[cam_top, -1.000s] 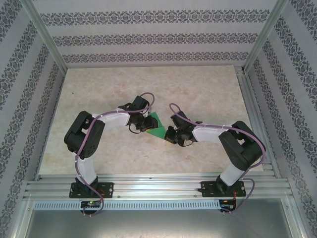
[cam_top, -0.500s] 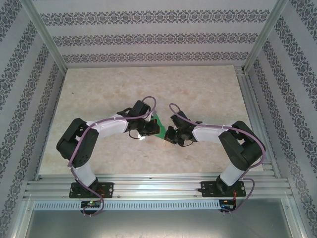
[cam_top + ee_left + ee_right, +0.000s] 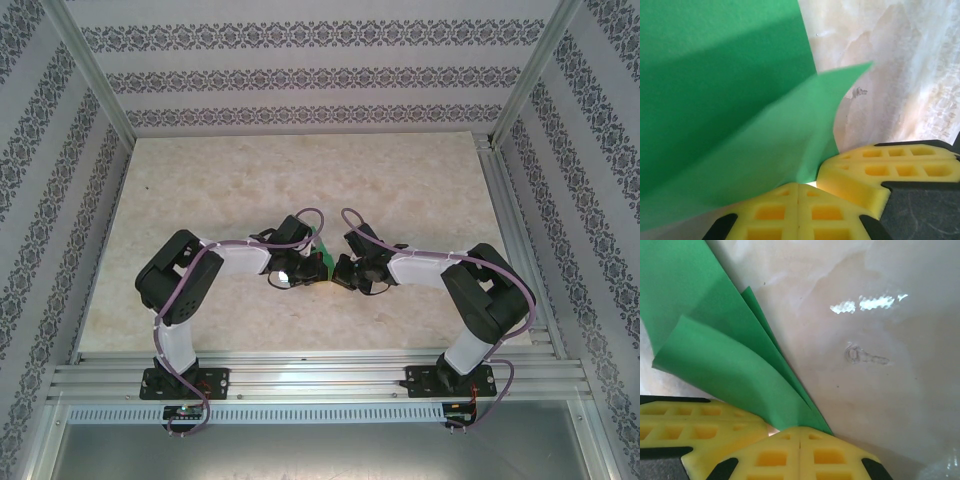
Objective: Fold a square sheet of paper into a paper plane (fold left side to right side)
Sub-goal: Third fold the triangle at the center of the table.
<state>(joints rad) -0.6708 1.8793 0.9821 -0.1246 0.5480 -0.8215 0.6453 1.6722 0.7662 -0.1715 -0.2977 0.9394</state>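
Patterned wallpaper (image 3: 300, 75) closes in a pale, marble-look surface (image 3: 200, 190), and the two arms meet near its middle.

Between them lies the green paper sheet (image 3: 321, 254), just a sliver of it showing from above. It is no plain flat square now. In the right wrist view several creased layers (image 3: 735, 370) fan out from one narrow point that runs in between the right fingers (image 3: 800, 455), which are pressed together on it. Beyond those fingers the layers widen and one curls loosely upward.

The left fingers (image 3: 790, 212) are also closed on the paper. A pale flap (image 3: 790, 130) rises out of their pinch and leans across a darker, shaded panel (image 3: 715, 75) beyond them. Its tip hangs over bare surface past the panel's edge.

My reading is that earlier creases are in place and the left-to-right fold is under way but not done. The flap is raised and angled, not laid flat, and no fresh crease is pressed down. What looks left is to bring the flap fully over, line up the edges, flatten it and sharpen the crease. Nothing here has the slim dart shape yet, so further folds probably follow.
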